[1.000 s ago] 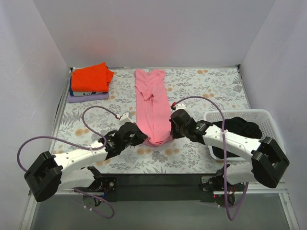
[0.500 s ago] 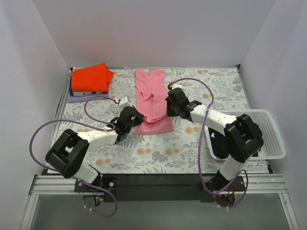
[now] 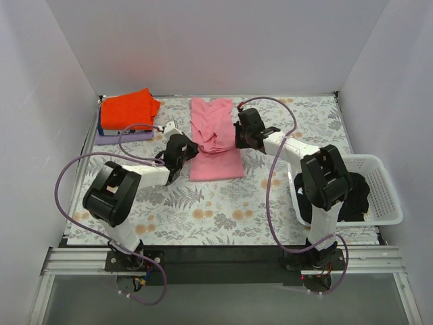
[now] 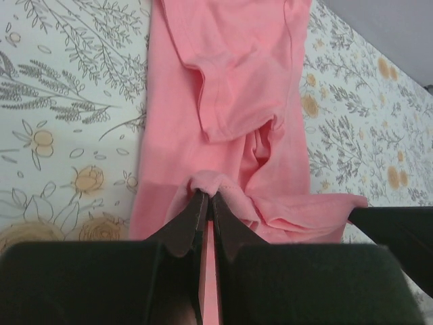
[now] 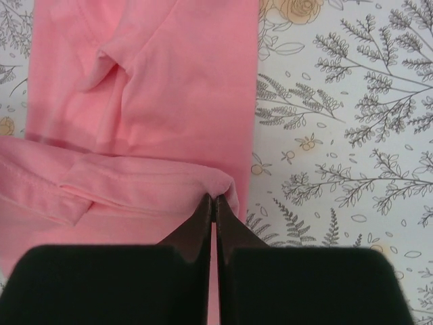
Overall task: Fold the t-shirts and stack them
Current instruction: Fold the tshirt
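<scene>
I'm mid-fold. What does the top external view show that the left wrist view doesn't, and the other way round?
Only top external: the orange-red shirt folded at the far left, and the white basket on the right.
Only left wrist: a close look at the bunched fold of cloth that the left gripper is shut on.
Both: the pink shirt, partly folded, with the left gripper at its edge.
</scene>
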Tool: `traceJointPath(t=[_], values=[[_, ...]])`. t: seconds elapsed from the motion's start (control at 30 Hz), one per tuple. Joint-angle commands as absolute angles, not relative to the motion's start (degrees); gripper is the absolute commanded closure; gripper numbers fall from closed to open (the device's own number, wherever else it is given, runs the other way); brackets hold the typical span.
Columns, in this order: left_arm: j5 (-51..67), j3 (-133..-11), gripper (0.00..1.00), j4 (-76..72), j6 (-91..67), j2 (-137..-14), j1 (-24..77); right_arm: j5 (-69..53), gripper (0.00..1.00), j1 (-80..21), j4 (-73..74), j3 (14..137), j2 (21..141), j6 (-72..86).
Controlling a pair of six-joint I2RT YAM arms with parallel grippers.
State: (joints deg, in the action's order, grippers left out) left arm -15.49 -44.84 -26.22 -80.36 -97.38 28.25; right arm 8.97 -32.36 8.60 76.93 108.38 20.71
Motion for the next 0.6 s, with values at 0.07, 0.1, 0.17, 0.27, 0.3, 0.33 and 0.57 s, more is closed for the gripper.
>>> traceJointPath(t=[0.07,0.1,0.17,0.27,0.3,0.33,0.57], values=[[-13.19,-49.39,1.00,-29.44,-78.66,-101.07,26.63,8.00,0.99,-31.20,6.33,81.82,111.79,18.99],[-12.84,-49.74,1.00,-29.36,-78.75,-101.60,26.20,7.91,0.99,-31.03,6.42,82.17,112.32,18.90],[-12.92,-51.23,1.00,-28.74,-78.93,-103.00,25.93,7.47,0.99,-30.85,6.59,83.05,113.99,18.46],[-12.22,-52.47,1.00,-27.43,-79.10,-104.76,25.49,6.86,0.99,-30.50,6.94,84.64,115.66,18.28],[-12.22,-53.51,1.00,-26.46,-79.10,-105.11,25.40,6.77,0.99,-30.41,7.12,85.42,116.01,18.37],[-12.22,-54.05,1.00,-25.76,-79.28,-105.99,25.31,6.59,0.99,-30.32,7.21,85.69,116.54,18.28],[-19.15,-57.66,0.51,-15.91,-84.99,-105.83,24.26,6.24,0.83,-29.53,9.93,90.08,116.99,17.23]])
